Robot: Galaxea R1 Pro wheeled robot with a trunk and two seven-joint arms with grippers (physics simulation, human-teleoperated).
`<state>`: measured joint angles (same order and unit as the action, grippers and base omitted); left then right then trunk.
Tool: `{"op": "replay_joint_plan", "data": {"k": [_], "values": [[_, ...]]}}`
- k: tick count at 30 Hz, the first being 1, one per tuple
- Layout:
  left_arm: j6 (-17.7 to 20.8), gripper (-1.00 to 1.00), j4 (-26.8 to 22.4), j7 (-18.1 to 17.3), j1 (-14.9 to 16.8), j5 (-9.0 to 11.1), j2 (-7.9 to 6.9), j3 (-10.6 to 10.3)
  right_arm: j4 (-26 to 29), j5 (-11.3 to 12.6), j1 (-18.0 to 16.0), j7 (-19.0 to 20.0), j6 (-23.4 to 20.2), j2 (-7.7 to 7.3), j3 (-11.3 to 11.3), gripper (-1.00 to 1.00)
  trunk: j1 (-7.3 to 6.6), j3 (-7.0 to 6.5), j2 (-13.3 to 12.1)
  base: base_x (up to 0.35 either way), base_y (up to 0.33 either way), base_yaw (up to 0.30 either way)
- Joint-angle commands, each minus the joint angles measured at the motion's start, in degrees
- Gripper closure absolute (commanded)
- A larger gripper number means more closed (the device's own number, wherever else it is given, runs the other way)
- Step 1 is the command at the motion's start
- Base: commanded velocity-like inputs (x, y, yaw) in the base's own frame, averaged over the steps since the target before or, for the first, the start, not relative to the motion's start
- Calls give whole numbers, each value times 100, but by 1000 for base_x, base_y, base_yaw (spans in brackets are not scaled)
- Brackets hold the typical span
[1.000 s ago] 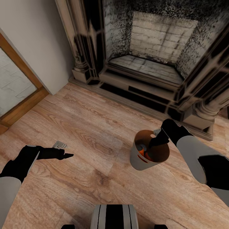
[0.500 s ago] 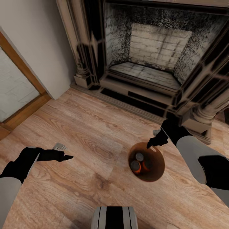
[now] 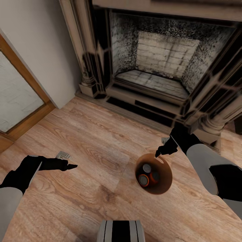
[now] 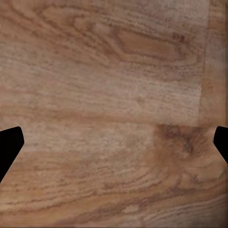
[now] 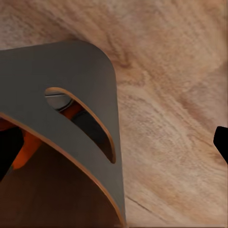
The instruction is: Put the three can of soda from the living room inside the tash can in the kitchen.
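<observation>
The tash can (image 3: 160, 189) stood on the wood floor (image 3: 94, 141) in front of the fireplace (image 3: 161, 64), its brown inside facing up toward the head camera. Inside it lay the cans of soda (image 3: 147, 174): three showed, with greyish tops and orange sides. The right gripper (image 3: 158, 154) hung just above the bucket's rim on the fireplace side, apart from it; in the right wrist view its two dark fingertips (image 5: 222, 140) sat at opposite edges of the picture, spread wide, with nothing between them but the bucket's grey wall (image 5: 61, 76) and handle slot, through which orange showed. The left gripper (image 3: 72, 165) was held over bare floor well away from the bucket, on the side nearer the wood-framed glass door (image 3: 16, 97). Its fingertips (image 4: 9, 142) likewise stood at the far edges of the left wrist view, parted and empty over the planks. A small metal piece was part of the left gripper.
</observation>
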<state>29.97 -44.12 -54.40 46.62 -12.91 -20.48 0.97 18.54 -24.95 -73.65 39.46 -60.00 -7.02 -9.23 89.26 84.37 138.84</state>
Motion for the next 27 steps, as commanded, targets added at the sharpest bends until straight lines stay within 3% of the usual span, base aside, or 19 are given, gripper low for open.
{"op": "replay_joint_plan", "data": {"k": [1,18,27], "values": [[0,-100,0,0,-1,-1,0,0,-2,-1,2,0,0,0,0,-100,-22,-18,-42,0,0,0],[0,-100,87,26,2,-9,0,0,-3,-1,179,-25,0,-10,1,-100,-396,-324,-723,0,0,0],[2,-100,245,119,5,13,0,7,4,-1,283,-29,0,-99,0,-100,-593,-485,-1084,0,0,0]]}}
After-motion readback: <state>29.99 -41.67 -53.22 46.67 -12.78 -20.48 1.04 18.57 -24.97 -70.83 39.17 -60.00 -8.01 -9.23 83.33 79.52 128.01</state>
